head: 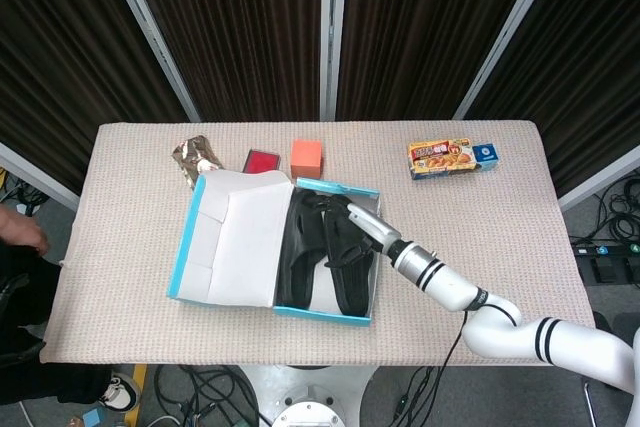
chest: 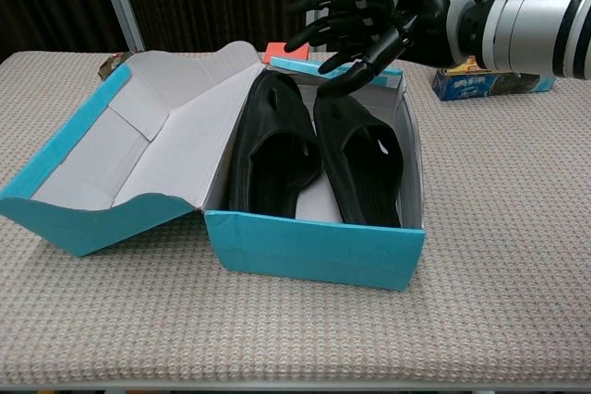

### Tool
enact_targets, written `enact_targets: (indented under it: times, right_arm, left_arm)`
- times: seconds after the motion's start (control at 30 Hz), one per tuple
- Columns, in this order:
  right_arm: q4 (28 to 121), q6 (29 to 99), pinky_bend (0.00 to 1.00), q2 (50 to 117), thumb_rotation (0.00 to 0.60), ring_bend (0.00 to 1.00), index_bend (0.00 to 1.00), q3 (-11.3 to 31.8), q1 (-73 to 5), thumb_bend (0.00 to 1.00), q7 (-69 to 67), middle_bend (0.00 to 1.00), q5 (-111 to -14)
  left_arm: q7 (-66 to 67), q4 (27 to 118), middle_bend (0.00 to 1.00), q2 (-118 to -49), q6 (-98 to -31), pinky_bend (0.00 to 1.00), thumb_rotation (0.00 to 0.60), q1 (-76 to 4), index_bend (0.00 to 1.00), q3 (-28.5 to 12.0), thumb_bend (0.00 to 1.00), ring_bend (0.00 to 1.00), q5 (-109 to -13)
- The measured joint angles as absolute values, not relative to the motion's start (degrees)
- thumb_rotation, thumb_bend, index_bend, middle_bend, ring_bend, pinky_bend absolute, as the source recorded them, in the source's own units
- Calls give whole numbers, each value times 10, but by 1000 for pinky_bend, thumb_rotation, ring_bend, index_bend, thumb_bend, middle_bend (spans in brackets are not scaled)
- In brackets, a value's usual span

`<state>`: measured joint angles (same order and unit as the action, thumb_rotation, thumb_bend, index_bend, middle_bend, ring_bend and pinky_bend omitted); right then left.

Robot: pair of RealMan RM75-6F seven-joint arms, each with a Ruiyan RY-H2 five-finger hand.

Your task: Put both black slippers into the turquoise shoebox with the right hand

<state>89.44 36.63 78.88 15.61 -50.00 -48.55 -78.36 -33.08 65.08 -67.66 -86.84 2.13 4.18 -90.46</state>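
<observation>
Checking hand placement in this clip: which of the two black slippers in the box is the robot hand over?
The right-hand slipper, beside the box's outer wall. The right robot hand hangs above its far end; the left slipper lies next to the lid.

Both black slippers [chest: 314, 149] inside turquoise shoebox [chest: 314, 251]

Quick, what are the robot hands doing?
Right robot hand: open, holding nothing, above the slippers.
Left robot hand: not in view.

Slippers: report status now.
Right hand open above box, holding nothing. Both black slippers inside turquoise shoebox. Left hand unseen. Nothing obstructing.
</observation>
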Motion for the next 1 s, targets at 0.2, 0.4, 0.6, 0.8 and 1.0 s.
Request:
enact_targets:
  times: [0.2, 0.4, 0.6, 0.8, 1.0]
  right_arm:
    - [919, 446, 174, 772, 600, 6, 91, 153, -474, 0, -459, 204, -822]
    - [948, 550, 168, 740, 600, 0, 91, 137, -425, 0, -299, 169, -855]
    - [986, 644, 124, 688, 600, 0, 92, 98, -343, 0, -79, 113, -870]
    - [992, 777, 90, 661, 600, 0, 83, 34, -217, 0, 67, 101, -886]
    - [927, 879, 65, 664, 600, 0, 48, -31, -106, 0, 76, 81, -906]
  left_arm:
    - [-325, 656, 162, -675, -870, 81, 600, 21, 94, 39, 0, 51, -903]
    - [-315, 661, 161, -676, -875, 81, 600, 19, 94, 35, 0, 51, -903]
    - [-300, 669, 162, -675, -885, 81, 600, 20, 94, 30, 0, 51, -903]
    - [-284, 681, 162, -672, -898, 81, 600, 22, 95, 27, 0, 51, -905]
    - [-256, 701, 162, -667, -912, 81, 600, 25, 95, 28, 0, 51, -914]
